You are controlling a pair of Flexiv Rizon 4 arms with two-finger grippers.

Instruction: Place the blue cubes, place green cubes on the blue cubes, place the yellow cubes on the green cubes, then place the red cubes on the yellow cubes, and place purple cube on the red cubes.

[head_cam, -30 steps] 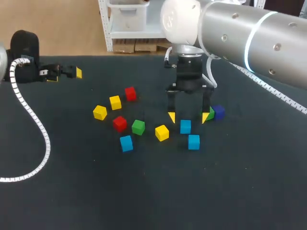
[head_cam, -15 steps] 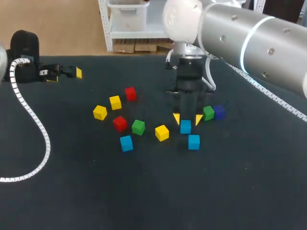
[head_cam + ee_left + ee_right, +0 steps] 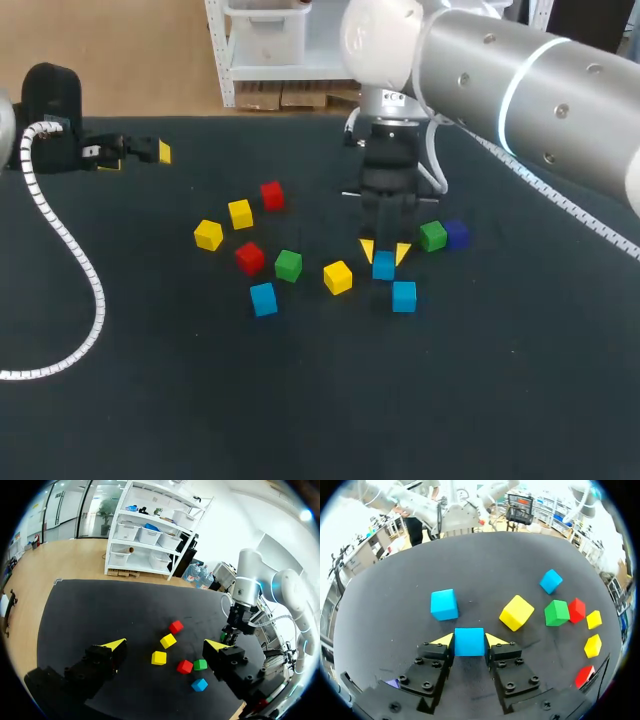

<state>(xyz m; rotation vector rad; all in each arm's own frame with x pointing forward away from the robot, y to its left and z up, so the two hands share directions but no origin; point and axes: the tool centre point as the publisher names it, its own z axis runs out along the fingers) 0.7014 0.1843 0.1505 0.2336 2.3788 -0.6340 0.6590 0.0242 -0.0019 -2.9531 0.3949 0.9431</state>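
Right now the right gripper (image 3: pixel 384 252) is pointing down at a slant over the middle of the table (image 3: pixel 520 400). Its fingers are drawn in narrow and are pressing on two opposite sides of a blue cube (image 3: pixel 384 266) that is sitting on the dark surface. A second blue cube (image 3: pixel 404 296) is lying just beside it toward the near edge without touching it, and a yellow cube (image 3: pixel 338 277) is sitting close on its left, so the fingers are working in slim gaps. A green cube (image 3: pixel 432 236) and a purple cube (image 3: pixel 457 234) are sitting side by side just to the gripper's right. Further left, another green cube (image 3: pixel 288 265), a red cube (image 3: pixel 249 257), a third blue cube (image 3: pixel 263 299), two more yellow cubes (image 3: pixel 208 235) (image 3: pixel 240 213) and a second red cube (image 3: pixel 271 194) are lying loosely scattered with small gaps between them. All the cubes are sitting well in from the table's edges. The left gripper (image 3: pixel 137 156) is hanging near the far left edge, its fingers spread wide, well apart from every cube, and a white cable (image 3: pixel 70 260) is trailing from it down the left side.
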